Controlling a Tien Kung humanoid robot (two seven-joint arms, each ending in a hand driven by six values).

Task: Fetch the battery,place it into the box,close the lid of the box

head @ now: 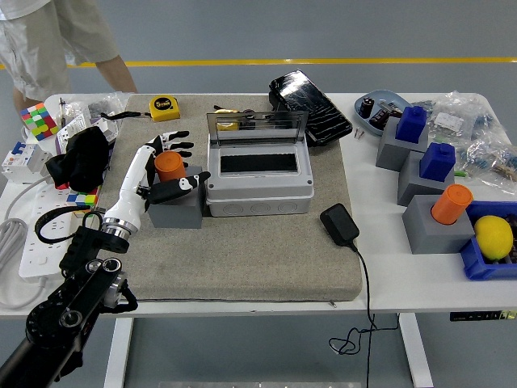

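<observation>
Overhead, the left hand [172, 167] reaches in from the lower left and cups the orange battery [169, 166], which stands upright in a grey holder block [175, 206] on the grey mat [242, 259]. Its fingers [179, 145] spread behind the battery and the thumb crosses in front of it — whether they actually press on it I cannot tell. The right arm is out of view.

Just right of the block sits the grey junction box [258, 179], its clear lid [257, 127] standing open at the back and a dark slot showing in the top face. A black charger [340, 225] lies on the mat's right edge, with its cable trailing off the table's near edge.

Further right — on the bare white table [388, 267] — a second orange battery [450, 204] stands in its own grey block, with two blue-capped blocks behind it and a lemon [493, 237] in a blue tray. At the far left, a person's legs [48, 48] show beyond the table.
</observation>
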